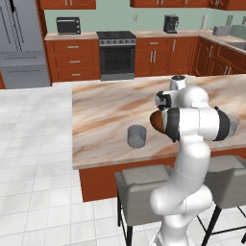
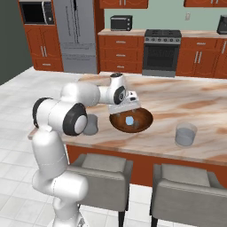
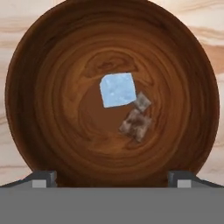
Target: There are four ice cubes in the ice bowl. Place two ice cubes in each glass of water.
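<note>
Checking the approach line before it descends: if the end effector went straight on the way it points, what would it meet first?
Probably the inside of the round dark brown wooden bowl, between the open end effector fingertips' line; depth is unclear.

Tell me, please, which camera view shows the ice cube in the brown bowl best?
The hand view: it looks straight down into the ice bowl, with the ice cube large and unobstructed. The right base view shows it as a small pale speck; in the left base view the arm hides most of the bowl.

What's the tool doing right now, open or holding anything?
Tool: open, holding nothing, above the bowl.
</note>
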